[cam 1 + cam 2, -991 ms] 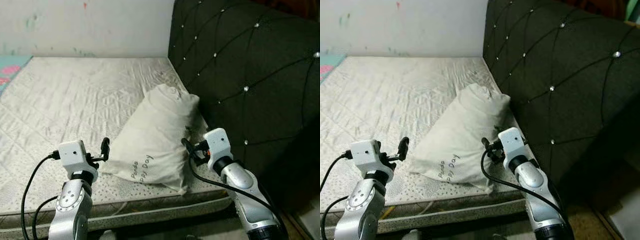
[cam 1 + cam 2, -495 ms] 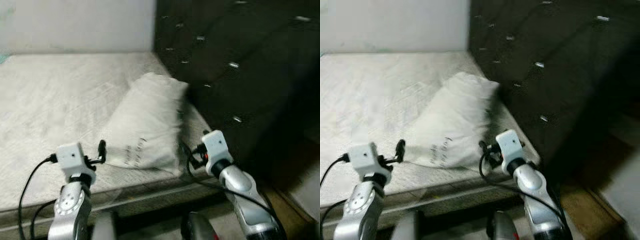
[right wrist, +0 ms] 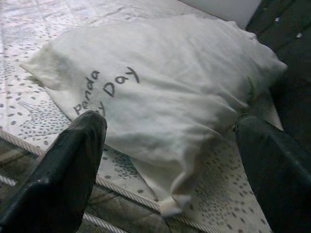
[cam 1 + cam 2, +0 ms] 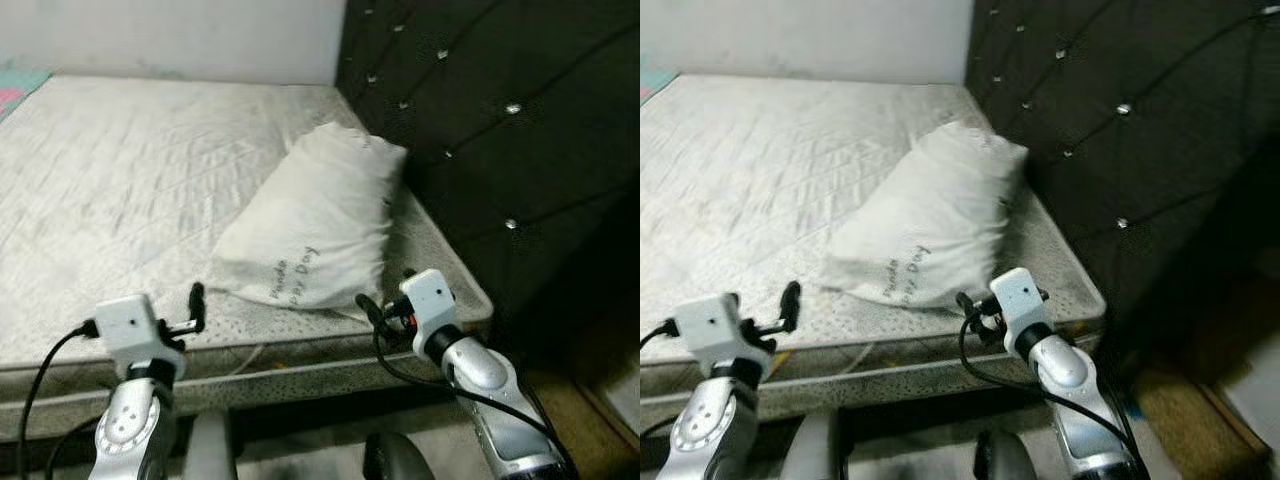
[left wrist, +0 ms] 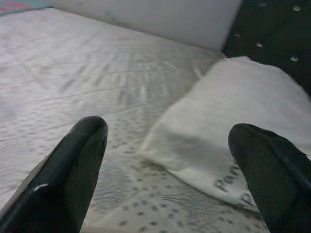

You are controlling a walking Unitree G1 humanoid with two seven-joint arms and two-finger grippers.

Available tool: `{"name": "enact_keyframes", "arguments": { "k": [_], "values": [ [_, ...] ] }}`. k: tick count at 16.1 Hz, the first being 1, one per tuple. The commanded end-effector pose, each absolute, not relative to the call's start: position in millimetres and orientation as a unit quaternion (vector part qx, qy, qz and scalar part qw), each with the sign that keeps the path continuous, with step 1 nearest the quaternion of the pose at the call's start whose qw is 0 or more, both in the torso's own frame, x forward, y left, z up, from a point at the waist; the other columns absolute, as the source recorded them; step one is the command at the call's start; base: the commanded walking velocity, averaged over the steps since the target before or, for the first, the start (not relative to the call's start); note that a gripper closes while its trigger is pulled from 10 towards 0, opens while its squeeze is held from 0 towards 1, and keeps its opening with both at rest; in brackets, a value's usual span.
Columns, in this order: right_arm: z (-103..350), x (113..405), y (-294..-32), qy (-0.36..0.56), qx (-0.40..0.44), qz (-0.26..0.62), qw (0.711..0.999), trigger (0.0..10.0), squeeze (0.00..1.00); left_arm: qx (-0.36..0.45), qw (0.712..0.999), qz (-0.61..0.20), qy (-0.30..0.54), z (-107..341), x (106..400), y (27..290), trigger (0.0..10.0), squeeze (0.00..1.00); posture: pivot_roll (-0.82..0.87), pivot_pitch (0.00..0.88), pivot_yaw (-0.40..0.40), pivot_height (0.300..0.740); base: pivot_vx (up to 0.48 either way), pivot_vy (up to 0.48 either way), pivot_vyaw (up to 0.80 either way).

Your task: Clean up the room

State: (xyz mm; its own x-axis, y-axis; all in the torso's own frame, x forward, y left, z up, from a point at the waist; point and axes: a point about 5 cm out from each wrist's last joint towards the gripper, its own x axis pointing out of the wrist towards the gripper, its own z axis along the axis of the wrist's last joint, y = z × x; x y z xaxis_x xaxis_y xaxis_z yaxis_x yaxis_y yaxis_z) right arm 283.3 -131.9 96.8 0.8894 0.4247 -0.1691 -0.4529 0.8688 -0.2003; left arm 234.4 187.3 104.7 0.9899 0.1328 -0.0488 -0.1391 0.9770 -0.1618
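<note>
A bare mattress (image 4: 130, 180) covers most of the bed, its pale quilted top stitched in diagonal patterns and speckled with small dots along the near edge. A tall dark headboard (image 4: 500, 120), tufted in diamonds with shiny buttons, stands along its right side. A plain whitish wall (image 4: 180, 35) rises behind the far edge. A strip of brownish floor (image 4: 1180, 400) shows below the headboard at lower right. The light is dim and even.

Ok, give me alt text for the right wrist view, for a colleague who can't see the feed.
A white pillow printed "Panda Day" lies on a bare dotted mattress near its edge, seen between the right gripper's two open black fingers. A dark tufted headboard stands just beyond the pillow's far end.
</note>
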Motion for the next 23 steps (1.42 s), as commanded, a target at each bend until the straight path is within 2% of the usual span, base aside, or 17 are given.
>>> {"name": "enact_keyframes", "arguments": {
  "k": [1,4,13,18,23],
  "values": [
    [101.6,282.3,-135.7,0.055,-0.124,0.229,0.964,10.0,0.0,-0.081,0.995,0.062,0.024,104.7,232.7,185.4,10.0,0.0,-0.14,0.008,-0.091,0.597,0.311,0.0,0.0],
    [100.4,276.4,-134.7,0.06,-0.125,0.233,0.963,10.0,0.0,-0.078,0.995,0.06,0.03,107.0,227.7,184.9,10.0,0.0,-0.13,0.04,-0.091,0.597,0.273,0.0,0.73],
    [100.5,273.0,-126.7,0.067,-0.119,0.237,0.962,10.0,0.0,-0.071,0.996,0.04,0.032,113.4,230.4,178.7,10.0,0.0,-0.13,0.061,-0.071,0.597,0.112,0.0,0.0],
    [102.0,272.2,-123.8,0.064,-0.127,0.244,0.959,10.0,0.0,-0.071,0.997,0.031,0.032,114.4,232.5,177.7,10.0,0.0,-0.13,0.068,-0.066,0.597,0.237,0.0,0.8],
    [101.4,274.1,-122.4,0.068,-0.127,0.244,0.959,10.0,0.0,-0.07,0.995,0.042,0.048,109.5,237.2,178.0,10.0,0.0,-0.13,0.06,-0.074,0.597,0.176,0.0,0.19]
  ]
}}
